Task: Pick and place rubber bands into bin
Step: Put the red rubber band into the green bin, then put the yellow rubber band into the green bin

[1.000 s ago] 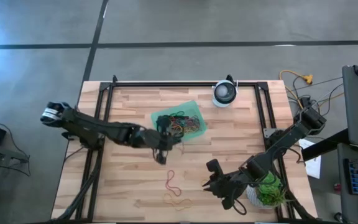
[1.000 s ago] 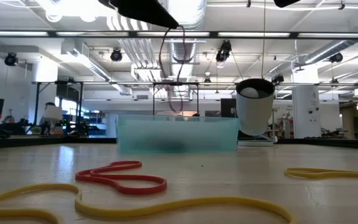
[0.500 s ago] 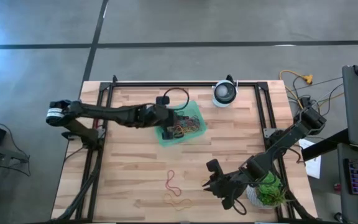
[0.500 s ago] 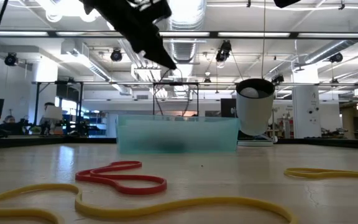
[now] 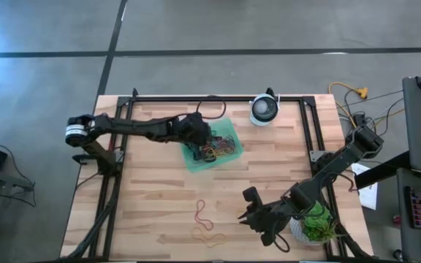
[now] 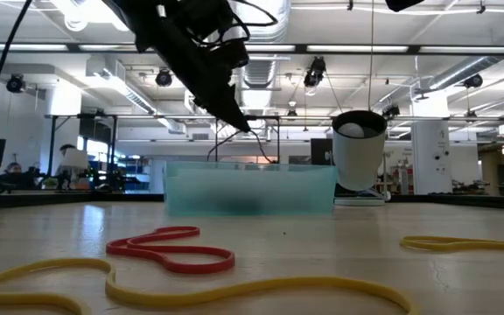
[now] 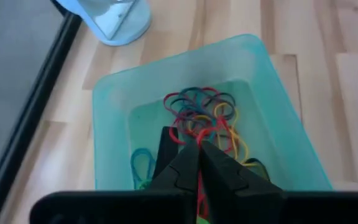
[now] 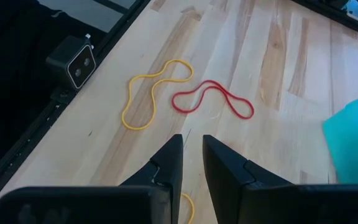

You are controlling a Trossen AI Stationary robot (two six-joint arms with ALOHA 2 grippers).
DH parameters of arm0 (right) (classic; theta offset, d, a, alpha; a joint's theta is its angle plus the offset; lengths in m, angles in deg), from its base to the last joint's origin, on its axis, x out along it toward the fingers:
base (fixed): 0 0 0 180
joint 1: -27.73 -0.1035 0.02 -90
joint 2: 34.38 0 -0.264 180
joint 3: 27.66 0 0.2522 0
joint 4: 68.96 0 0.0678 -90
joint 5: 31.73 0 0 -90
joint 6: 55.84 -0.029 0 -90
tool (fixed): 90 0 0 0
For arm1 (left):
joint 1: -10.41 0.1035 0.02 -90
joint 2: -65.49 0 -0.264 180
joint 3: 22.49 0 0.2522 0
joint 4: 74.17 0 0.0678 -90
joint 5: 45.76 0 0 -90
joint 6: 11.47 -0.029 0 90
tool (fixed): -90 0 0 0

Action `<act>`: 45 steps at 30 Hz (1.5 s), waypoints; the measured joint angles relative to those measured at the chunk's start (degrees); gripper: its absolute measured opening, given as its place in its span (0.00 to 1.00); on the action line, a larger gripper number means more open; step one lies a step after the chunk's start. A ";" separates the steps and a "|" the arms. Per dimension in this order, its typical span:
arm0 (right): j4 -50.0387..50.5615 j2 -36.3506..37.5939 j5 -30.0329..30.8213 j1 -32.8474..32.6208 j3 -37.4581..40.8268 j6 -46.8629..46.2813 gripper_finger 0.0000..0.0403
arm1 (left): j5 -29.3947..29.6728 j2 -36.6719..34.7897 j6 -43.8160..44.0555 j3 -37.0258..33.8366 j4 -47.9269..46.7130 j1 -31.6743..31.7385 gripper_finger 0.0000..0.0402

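1. This looks like a big lab or workshop.
2. The ceiling point(image 6: 261, 66) is high, with bare pipes and bright lamps.
3. A wooden tabletop point(image 5: 159, 197) in a black metal frame stands on a grey concrete floor point(image 5: 196, 29).
4. Cables point(image 5: 353, 95) and machines sit beside it.

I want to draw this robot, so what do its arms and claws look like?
Both arms are dark, almost black, built of slim jointed segments. The left arm has a pale silver ring near its base and a thin black cable looping above its wrist. Each gripper, left gripper and right gripper, has two dark, flat, wedge-shaped fingers that narrow to the tips.
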 joint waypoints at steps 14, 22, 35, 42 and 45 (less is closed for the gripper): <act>0.00 0.00 0.00 0.00 0.28 0.02 0.14 | -1.37 0.38 1.61 0.00 -0.37 0.61 0.25; -0.07 0.00 0.02 0.02 0.73 0.13 0.14 | -1.61 -1.03 1.67 0.00 -0.31 -5.09 0.27; -2.90 0.00 4.34 0.35 2.62 0.10 0.14 | -0.82 -4.81 1.37 -0.54 -0.28 -25.33 0.27; -7.82 0.00 4.39 0.59 5.86 -1.12 0.14 | -0.75 -5.15 1.50 -4.93 -0.37 -32.10 0.27; -8.14 0.00 4.37 0.55 7.51 -5.58 0.14 | -0.76 -5.71 2.21 -6.81 -0.14 -33.63 0.27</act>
